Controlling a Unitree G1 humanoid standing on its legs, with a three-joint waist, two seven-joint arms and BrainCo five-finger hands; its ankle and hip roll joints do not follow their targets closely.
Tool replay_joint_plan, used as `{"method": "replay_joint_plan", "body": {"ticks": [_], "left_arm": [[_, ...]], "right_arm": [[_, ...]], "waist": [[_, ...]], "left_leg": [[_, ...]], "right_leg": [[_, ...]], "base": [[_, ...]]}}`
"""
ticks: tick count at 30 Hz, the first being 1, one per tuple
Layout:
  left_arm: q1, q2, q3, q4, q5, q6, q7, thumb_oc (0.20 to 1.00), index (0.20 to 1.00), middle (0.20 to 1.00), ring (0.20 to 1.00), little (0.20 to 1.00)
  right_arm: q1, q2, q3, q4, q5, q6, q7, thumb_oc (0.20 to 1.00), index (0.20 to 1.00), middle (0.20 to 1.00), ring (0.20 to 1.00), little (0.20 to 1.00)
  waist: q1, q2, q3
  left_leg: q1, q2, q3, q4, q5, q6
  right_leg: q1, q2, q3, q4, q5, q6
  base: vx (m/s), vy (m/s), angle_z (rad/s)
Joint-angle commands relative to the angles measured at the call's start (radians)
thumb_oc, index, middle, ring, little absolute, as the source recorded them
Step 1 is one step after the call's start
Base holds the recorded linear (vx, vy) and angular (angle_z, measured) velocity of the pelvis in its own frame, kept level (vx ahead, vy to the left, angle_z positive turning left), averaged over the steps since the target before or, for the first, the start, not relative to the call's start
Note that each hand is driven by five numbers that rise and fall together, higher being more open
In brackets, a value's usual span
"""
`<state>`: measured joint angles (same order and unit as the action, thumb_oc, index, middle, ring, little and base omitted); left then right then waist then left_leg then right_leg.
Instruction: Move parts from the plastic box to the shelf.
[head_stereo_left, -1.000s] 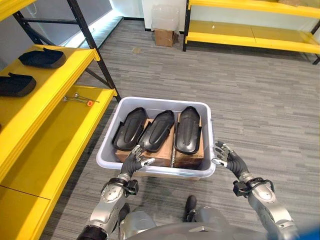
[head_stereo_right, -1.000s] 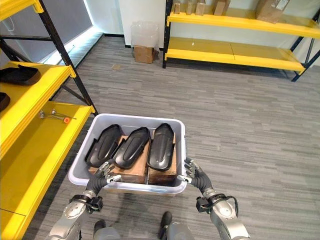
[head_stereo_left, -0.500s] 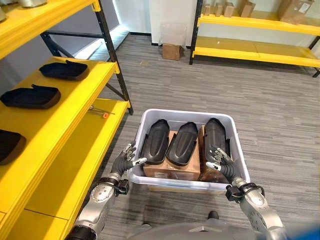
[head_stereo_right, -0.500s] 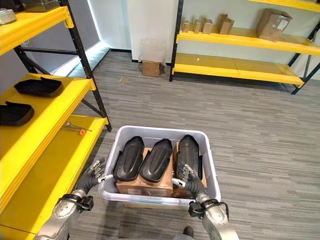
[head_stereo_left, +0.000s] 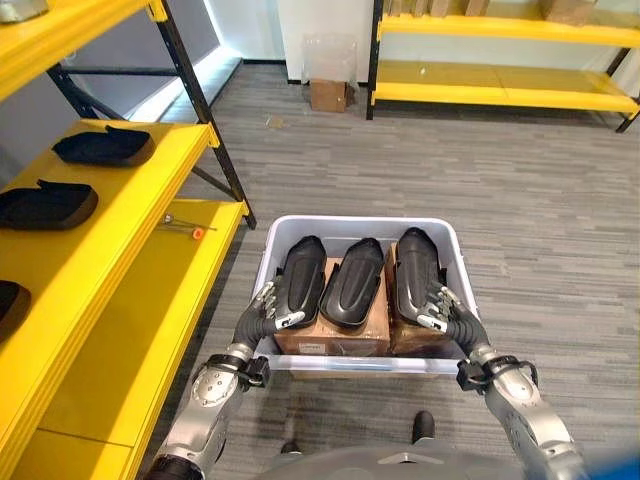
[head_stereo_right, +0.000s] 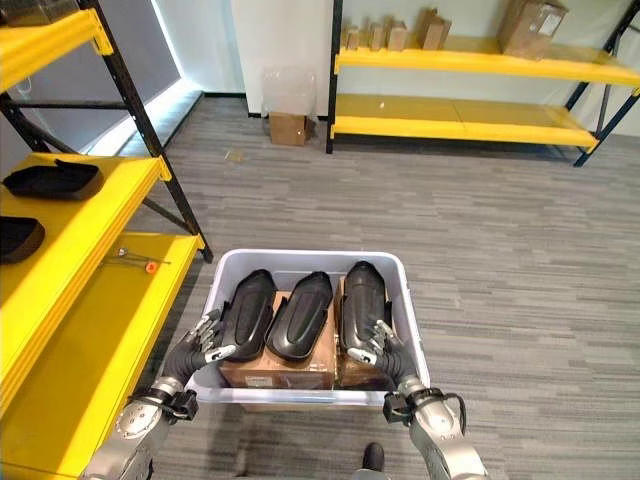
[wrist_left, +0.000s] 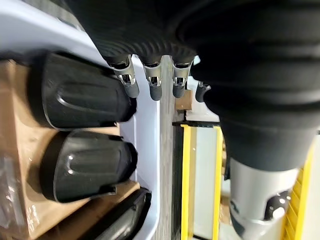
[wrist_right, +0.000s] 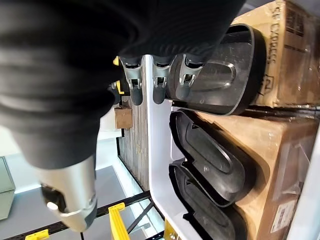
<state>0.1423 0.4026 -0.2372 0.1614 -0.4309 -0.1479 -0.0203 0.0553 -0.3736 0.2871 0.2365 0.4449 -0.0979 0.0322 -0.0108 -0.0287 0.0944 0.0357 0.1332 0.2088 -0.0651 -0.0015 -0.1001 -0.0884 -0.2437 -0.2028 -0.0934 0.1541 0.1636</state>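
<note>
A pale grey plastic box (head_stereo_left: 355, 222) stands on the floor in front of me. Three black moulded parts lie side by side in it, left (head_stereo_left: 298, 280), middle (head_stereo_left: 352, 282) and right (head_stereo_left: 412, 265), resting on brown cartons (head_stereo_left: 330, 338). My left hand (head_stereo_left: 262, 318) reaches over the box's left wall beside the left part, its fingers (wrist_left: 150, 82) straight and holding nothing. Over the near end of the right part by the right wall is my right hand (head_stereo_left: 447, 315), its fingers (wrist_right: 157, 82) straight and empty too. The yellow shelf (head_stereo_left: 120, 260) stands on my left.
Black parts (head_stereo_left: 103, 146) (head_stereo_left: 45, 205) lie on the shelf's middle board. A small tool with an orange tip (head_stereo_left: 190, 228) lies on the lower board. A carton (head_stereo_left: 327, 95) and another yellow rack (head_stereo_left: 500, 85) stand far off across the grey floor.
The camera has shifted. My right hand came in from outside the box's right wall to over the right part. My left hand moved from the near rim to the left wall.
</note>
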Motion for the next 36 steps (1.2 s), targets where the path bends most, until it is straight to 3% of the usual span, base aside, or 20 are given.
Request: {"method": "replay_joint_plan", "body": {"ticks": [1,12,23,28,36], "left_arm": [[-0.061,0.026,-0.004,-0.076,-0.038,-0.078,0.007,1.000,1.000,1.000,1.000,1.000],[-0.157,0.042,-0.044,-0.089,-0.044,-0.110,0.056,1.000,1.000,1.000,1.000,1.000],[-0.183,0.047,-0.079,-0.084,-0.044,-0.110,0.081,1.000,1.000,1.000,1.000,1.000],[-0.194,0.062,-0.093,-0.106,-0.063,-0.120,0.097,1.000,1.000,1.000,1.000,1.000],[-0.206,0.082,-0.104,-0.120,-0.067,-0.124,0.113,1.000,1.000,1.000,1.000,1.000]], "right_arm": [[-0.137,-0.004,-0.010,-0.033,-0.031,-0.086,-0.053,1.000,1.000,1.000,1.000,1.000],[-0.452,0.002,-0.004,-0.032,-0.104,-0.133,-0.213,1.000,1.000,1.000,1.000,1.000],[-0.497,0.006,-0.070,-0.058,-0.175,-0.150,-0.336,1.000,1.000,1.000,1.000,1.000],[-0.611,-0.010,-0.060,0.029,-0.202,-0.139,-0.393,1.000,1.000,1.000,1.000,1.000],[-0.728,-0.042,-0.016,0.191,-0.200,-0.112,-0.399,1.000,1.000,1.000,1.000,1.000]], "waist": [[0.016,0.006,0.079],[0.043,0.041,0.210],[0.039,0.059,0.258],[0.052,0.070,0.279],[0.071,0.081,0.306]], "left_leg": [[-0.111,0.029,-0.047,0.039,0.036,0.005],[-0.316,0.026,-0.068,0.145,0.048,0.006],[-0.364,0.031,-0.063,0.190,0.025,0.009],[-0.387,0.027,-0.067,0.192,0.029,0.010],[-0.420,0.022,-0.078,0.198,0.036,0.012]], "right_leg": [[0.034,-0.059,0.002,0.087,-0.086,0.029],[-0.158,-0.082,0.036,0.160,-0.065,0.014],[-0.213,-0.083,0.062,0.196,-0.077,0.010],[-0.240,-0.084,0.064,0.210,-0.079,0.006],[-0.269,-0.080,0.066,0.225,-0.081,0.001]], "base": [[-0.16,-0.007,0.06],[-0.10,-0.010,-0.02],[0.01,0.001,-0.02],[0.00,-0.005,-0.02],[-0.01,-0.002,0.01]]}}
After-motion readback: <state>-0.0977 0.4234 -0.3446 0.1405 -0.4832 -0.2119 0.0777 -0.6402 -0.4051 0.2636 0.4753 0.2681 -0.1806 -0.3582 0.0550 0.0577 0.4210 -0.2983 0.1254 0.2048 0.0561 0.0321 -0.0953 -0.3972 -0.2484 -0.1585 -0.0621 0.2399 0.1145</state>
